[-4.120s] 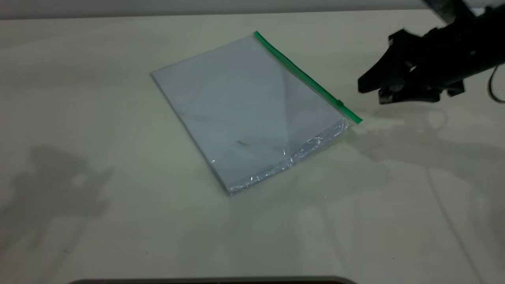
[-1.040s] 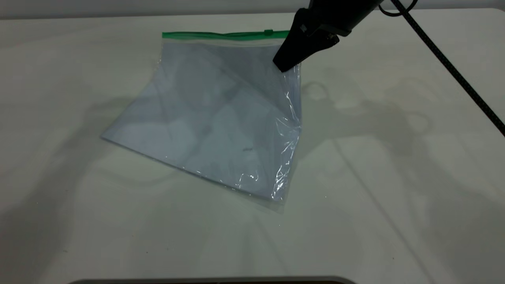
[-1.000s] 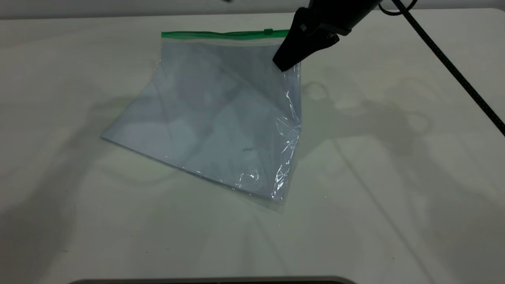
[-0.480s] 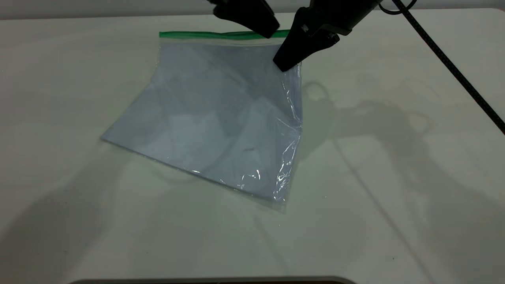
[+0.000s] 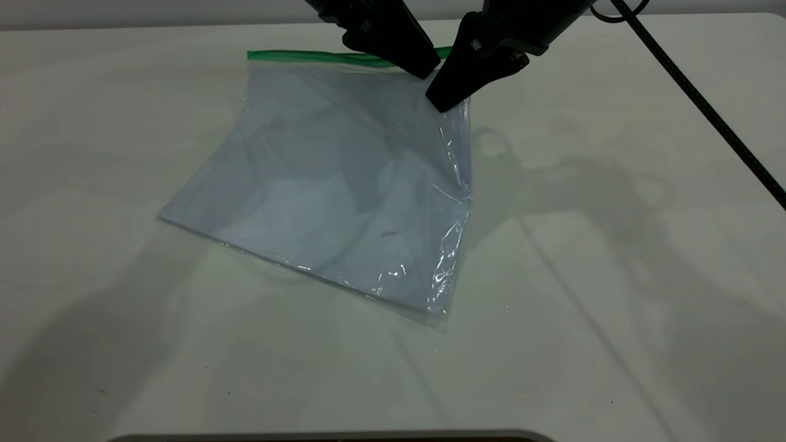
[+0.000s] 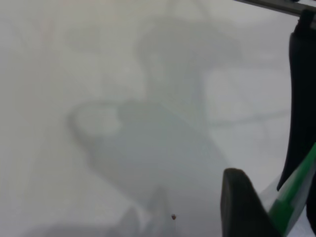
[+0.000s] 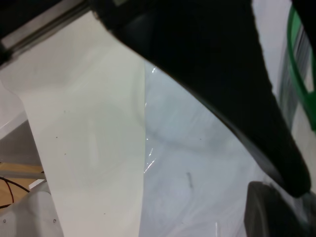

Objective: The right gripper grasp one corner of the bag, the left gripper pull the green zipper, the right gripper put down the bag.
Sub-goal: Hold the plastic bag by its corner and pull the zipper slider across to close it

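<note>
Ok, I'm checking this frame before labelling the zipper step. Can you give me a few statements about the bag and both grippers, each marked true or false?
1. The right gripper holds up the bag by the corner at one end of the green zipper. True.
2. The bag lies completely flat on the table. False: its zipper edge is raised, and only the opposite edge rests on the table.
3. The left gripper is at the green zipper, close beside the right gripper. True.
4. The bag is empty. False: white sheets show inside.
</note>
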{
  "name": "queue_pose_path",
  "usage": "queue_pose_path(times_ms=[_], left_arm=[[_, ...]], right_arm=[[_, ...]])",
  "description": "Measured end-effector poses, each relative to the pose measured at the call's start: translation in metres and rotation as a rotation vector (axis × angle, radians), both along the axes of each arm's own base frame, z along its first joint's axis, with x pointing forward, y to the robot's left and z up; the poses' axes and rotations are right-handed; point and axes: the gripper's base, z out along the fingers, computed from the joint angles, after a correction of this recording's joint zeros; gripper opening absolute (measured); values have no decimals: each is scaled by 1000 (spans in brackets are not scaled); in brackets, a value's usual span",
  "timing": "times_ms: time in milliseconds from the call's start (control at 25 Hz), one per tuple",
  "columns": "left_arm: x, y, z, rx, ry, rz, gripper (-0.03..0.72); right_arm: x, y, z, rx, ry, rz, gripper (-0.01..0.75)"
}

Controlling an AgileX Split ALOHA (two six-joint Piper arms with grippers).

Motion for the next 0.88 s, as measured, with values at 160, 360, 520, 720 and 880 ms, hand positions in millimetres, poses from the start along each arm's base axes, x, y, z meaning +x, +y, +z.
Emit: queue_pose_path(times_ms=[160,360,520,720,880], left_arm=[[0,0,0,0,-1,0,265],[1,-2,0,3,-16,6,169],[1,-3,0,3,-26,3,137],[3,-4,0,4,-55,10,116],[5,-4,1,3,-77,25,90]], right_arm=[[1,0,0,-2,-5,-4,34],[1,-1,-1,-17,-16,-2,34],[2,-3,-1,-29,-23,6,34],[5,-11,-1,-27,-18,-10,34],[7,-19,0,-22,-14,-22,34]])
